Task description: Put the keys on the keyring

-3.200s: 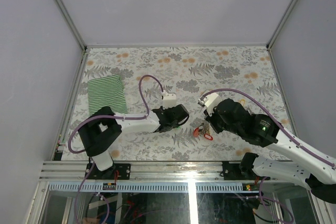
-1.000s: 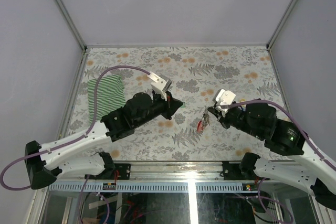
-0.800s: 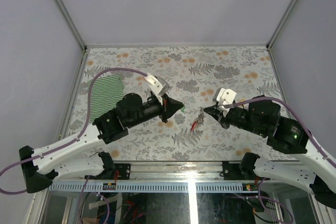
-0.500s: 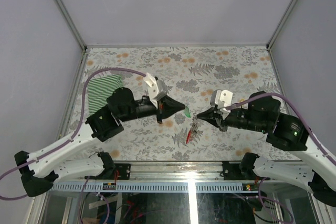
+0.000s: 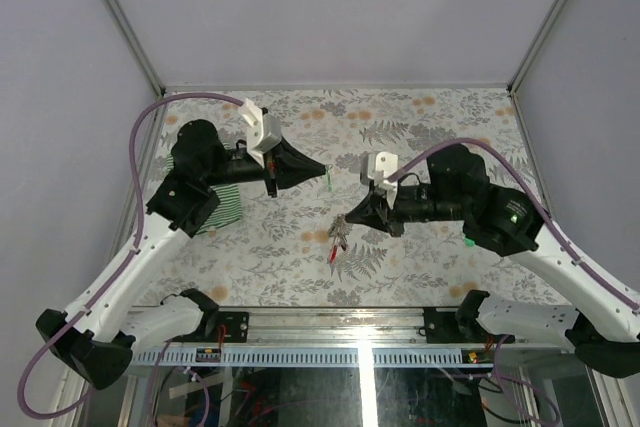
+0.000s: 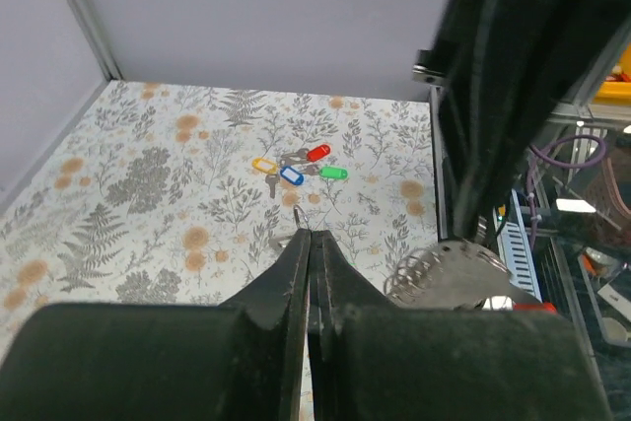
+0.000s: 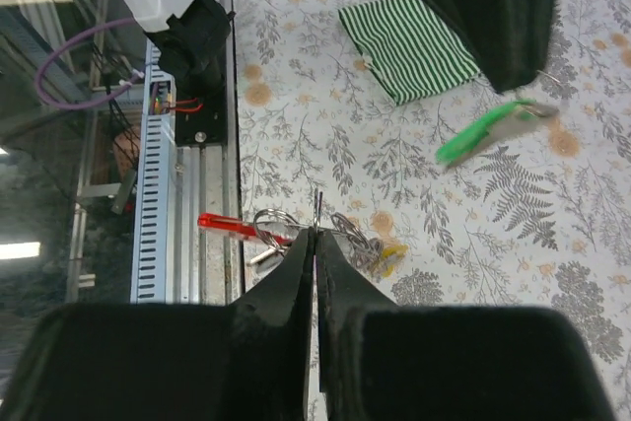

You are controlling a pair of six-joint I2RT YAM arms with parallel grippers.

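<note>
- While the left fingers [image 5: 314,168] pinch a green key [image 5: 329,181] above the table's [image 5: 450,117] middle,
- the right fingers [image 5: 356,218] clamp the keyring [image 5: 337,239], which dangles near that key.

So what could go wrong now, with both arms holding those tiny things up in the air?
The left gripper pinches the green key with just its fingertips, so the key may twist or drop. The keyring hangs loose from the shut right gripper, above the table, so it could swing and the key could miss the ring. In the top view the two grippers' tips are close together and might bump.
</note>
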